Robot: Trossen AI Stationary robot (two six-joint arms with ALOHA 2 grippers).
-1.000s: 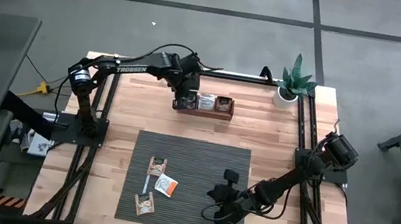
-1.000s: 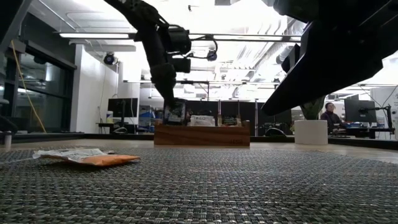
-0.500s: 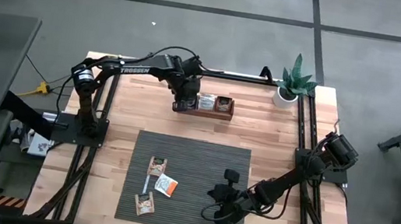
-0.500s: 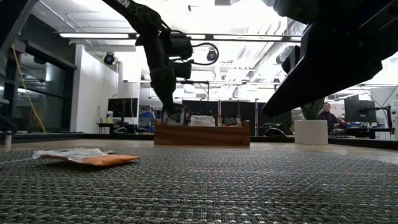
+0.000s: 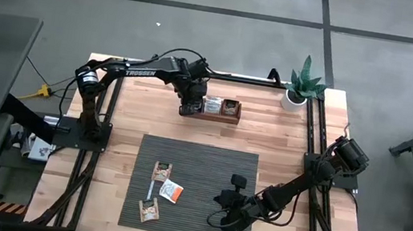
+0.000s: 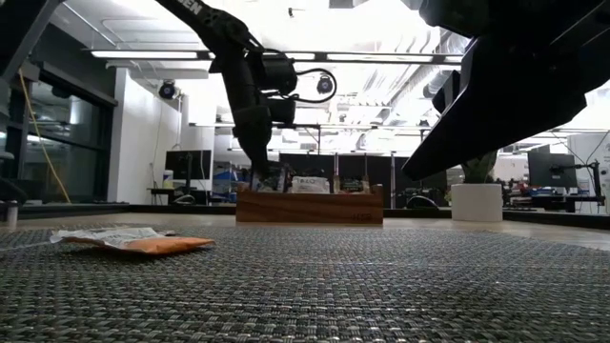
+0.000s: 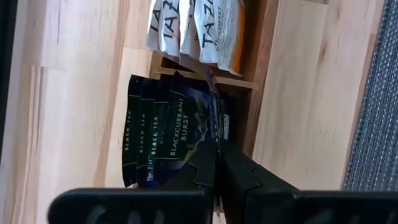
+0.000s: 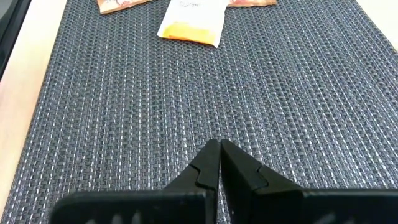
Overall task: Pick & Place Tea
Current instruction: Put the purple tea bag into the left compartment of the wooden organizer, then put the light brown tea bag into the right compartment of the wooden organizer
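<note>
A wooden holder [image 5: 219,109] stands near the table's far edge, its compartments holding upright white-orange sachets [image 7: 199,31] and dark sachets [image 7: 158,134]. My left gripper [image 5: 189,108] is above the holder's left end, shut on one dark sachet [image 7: 213,118] seen edge-on. Three more sachets [image 5: 160,171] [image 5: 171,191] [image 5: 148,211] lie flat on the dark woven mat [image 5: 208,164]. My right gripper [image 8: 219,149] is shut low over the mat's near right part [image 5: 229,216]; whether it touches the mat I cannot tell. My left gripper pinches the dark sachet between its two fingers at the sachet's upper edge [image 7: 216,144], coming from above and pointing down. The sachet stands upright below the fingers, its lower part down in the holder's left compartment [image 6: 270,183] beside the other dark sachets.
A potted plant [image 5: 301,88] stands at the far right corner, right of the holder. Bare wood lies between the holder and the mat. Arm bases and frame rails run along both table sides. The room behind holds desks and monitors.
My left gripper has come down at the holder's left end, still shut on the dark sachet. The sachet stood mostly above the holder's rim a second ago and now sits lower, in among the other dark sachets. The right arm has kept still.
</note>
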